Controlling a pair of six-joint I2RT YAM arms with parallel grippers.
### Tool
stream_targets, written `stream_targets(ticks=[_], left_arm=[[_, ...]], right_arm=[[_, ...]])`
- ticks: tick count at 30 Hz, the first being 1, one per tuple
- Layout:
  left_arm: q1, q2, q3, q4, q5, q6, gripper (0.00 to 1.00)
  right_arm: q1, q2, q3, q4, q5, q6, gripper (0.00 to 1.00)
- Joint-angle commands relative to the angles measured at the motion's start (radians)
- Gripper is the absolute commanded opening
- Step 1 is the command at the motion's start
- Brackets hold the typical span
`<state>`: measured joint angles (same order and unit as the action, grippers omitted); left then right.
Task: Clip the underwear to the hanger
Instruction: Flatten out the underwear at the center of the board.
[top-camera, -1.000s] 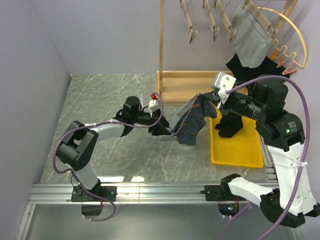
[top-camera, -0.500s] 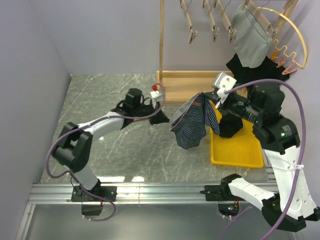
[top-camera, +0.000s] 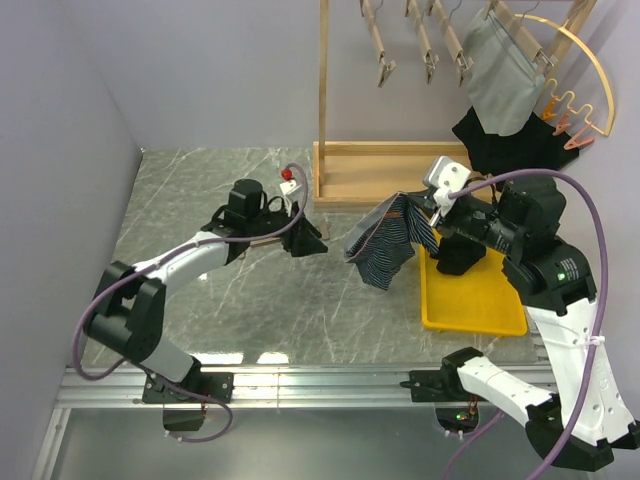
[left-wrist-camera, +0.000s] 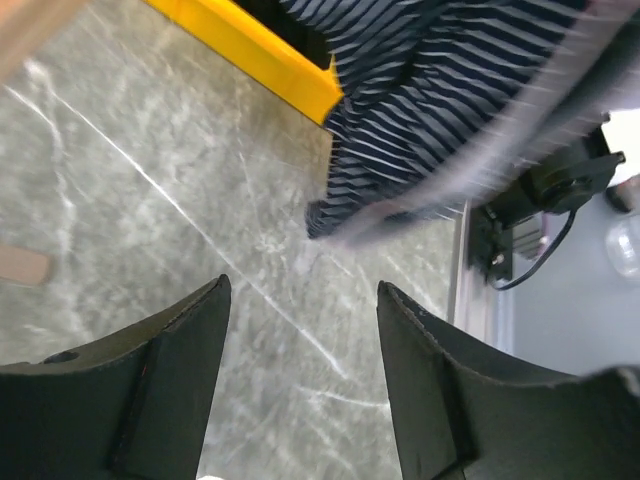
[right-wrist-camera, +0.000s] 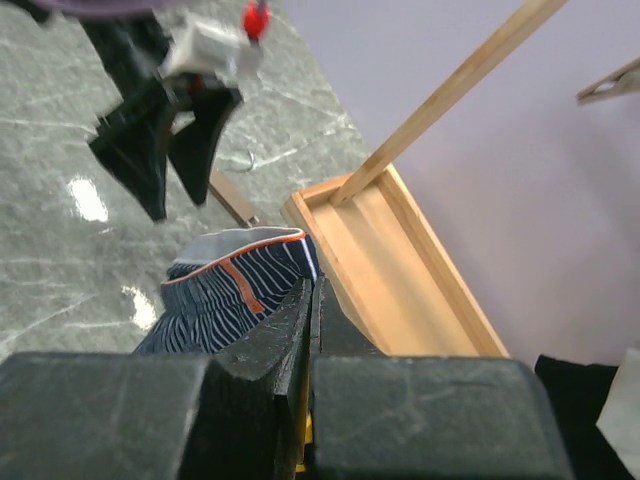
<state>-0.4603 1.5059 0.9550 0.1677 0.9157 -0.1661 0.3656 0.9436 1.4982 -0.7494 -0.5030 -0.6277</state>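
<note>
R gripper (top-camera: 432, 214) clamped tight on the striped underwear (top-camera: 385, 248), cloth dangling over the surface (top-camera: 250, 300) just left of the yellow tray (top-camera: 470, 318). L gripper (top-camera: 308, 243) wide, nothing btwn its fingers, pointing at the underwear w/ a clear gap.

A grey, marble-patterned table (top-camera: 250, 310) carries a yellow tray (top-camera: 475, 305) on its right side and, near the tray's far end by the back wall, the wooden base (top-camera: 360, 190) of the hanger rack (top-camera: 323, 90).
</note>
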Motion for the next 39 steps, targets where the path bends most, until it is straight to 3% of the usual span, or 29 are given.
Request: stream_targets(ticks=[1,11,26,35,39], left_arm=[[-0.012,0.059,0.022,0.147,0.000,-0.137,0.66],[-0.075,0.074,-0.068,0.355,0.117,-0.260,0.67],[-0.028,0.045,-0.176,0.624,0.170,-0.484,0.68],[-0.055,0.062,-0.151,0.662,0.157,-0.506,0.68],[-0.089,0.070,-0.142,0.624,0.112,-0.474,0.63]], right_arm=[[-0.005,-0.009,0.063,0.047,-0.034,-0.007,0.00],[-0.005,0.024,0.148,0.045,-0.062,0.040,0.00],[-0.007,0.038,0.154,0.032,-0.069,0.028,0.00],[-0.004,0.057,0.175,0.042,-0.083,0.059,0.00],[-0.004,0.063,0.189,0.053,-0.089,0.086,0.00]])
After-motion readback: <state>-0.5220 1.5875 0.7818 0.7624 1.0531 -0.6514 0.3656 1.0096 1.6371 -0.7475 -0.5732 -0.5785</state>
